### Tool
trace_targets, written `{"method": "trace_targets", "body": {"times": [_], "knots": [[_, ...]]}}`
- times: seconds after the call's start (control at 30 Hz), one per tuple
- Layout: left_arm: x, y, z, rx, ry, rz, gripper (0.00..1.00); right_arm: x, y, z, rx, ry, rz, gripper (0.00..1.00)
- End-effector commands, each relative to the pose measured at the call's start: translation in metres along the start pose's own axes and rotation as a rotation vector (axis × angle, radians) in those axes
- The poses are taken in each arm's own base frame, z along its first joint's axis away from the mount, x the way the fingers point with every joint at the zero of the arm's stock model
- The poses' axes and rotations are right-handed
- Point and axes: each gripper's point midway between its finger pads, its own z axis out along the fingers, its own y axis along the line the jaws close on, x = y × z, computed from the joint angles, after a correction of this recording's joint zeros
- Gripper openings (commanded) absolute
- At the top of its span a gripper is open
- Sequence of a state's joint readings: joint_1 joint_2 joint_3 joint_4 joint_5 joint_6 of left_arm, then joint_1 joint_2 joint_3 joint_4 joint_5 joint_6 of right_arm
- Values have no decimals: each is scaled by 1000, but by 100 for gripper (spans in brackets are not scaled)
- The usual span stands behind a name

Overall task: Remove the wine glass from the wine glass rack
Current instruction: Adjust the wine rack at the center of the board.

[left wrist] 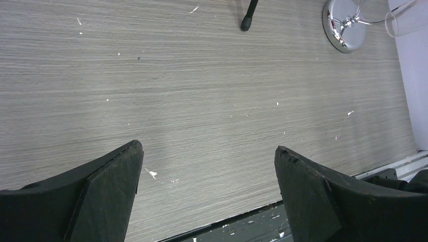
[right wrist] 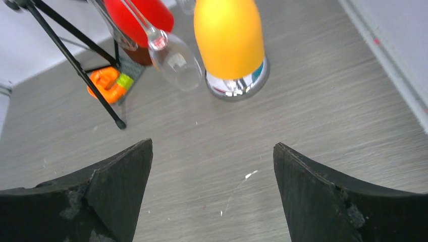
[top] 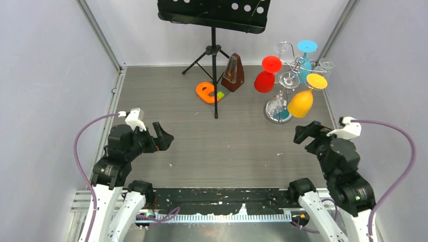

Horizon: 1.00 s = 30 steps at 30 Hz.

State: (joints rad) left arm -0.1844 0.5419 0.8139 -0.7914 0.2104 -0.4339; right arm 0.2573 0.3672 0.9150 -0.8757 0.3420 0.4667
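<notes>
The chrome wine glass rack (top: pixel 276 110) stands at the back right, its round mirror base (right wrist: pixel 237 86) on the table. Several wine glasses hang upside down from its arms: a yellow one (top: pixel 302 101) nearest the front, a red one (top: pixel 265 76), a blue one (top: pixel 305 56) and clear ones (top: pixel 289 79). In the right wrist view the yellow glass (right wrist: pixel 229 35) hangs over the base, with a clear glass (right wrist: pixel 174 58) and the red glass (right wrist: pixel 139 15) to its left. My right gripper (top: pixel 304 134) (right wrist: pixel 213 144) is open, well above the table and a little short of the rack. My left gripper (top: pixel 163 137) (left wrist: pixel 208 146) is open over bare table at the near left.
A black tripod music stand (top: pixel 214 17) stands at the back centre, one foot (left wrist: pixel 247 21) reaching forward. A brown metronome (top: pixel 233 73) and an orange toy letter (top: pixel 206 93) sit by its legs. Grey walls close in both sides; the rack stands close to the right wall.
</notes>
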Motion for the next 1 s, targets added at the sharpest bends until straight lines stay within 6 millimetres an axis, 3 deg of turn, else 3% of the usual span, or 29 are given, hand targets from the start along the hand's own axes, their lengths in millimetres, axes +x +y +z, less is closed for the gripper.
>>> {"method": "trace_targets", "body": {"times": [0.0, 0.2, 0.53, 0.7, 0.8, 0.97], "knots": [[-5, -5, -3, 29, -29, 21, 99, -43, -11, -29, 65, -99, -18, 95], [-6, -4, -4, 24, -43, 29, 99, -84, -20, -48, 148, -171, -67, 95], [3, -7, 4, 62, 5, 56, 99, -142, 20, -64, 16, -224, -196, 96], [6, -11, 7, 92, 21, 88, 99, -165, 50, -59, -90, -261, -229, 98], [9, -11, 8, 94, 33, 94, 99, -166, 72, -46, -172, -247, -258, 100], [15, -10, 10, 97, 49, 99, 99, -176, 90, -21, -176, -224, -295, 96]]}}
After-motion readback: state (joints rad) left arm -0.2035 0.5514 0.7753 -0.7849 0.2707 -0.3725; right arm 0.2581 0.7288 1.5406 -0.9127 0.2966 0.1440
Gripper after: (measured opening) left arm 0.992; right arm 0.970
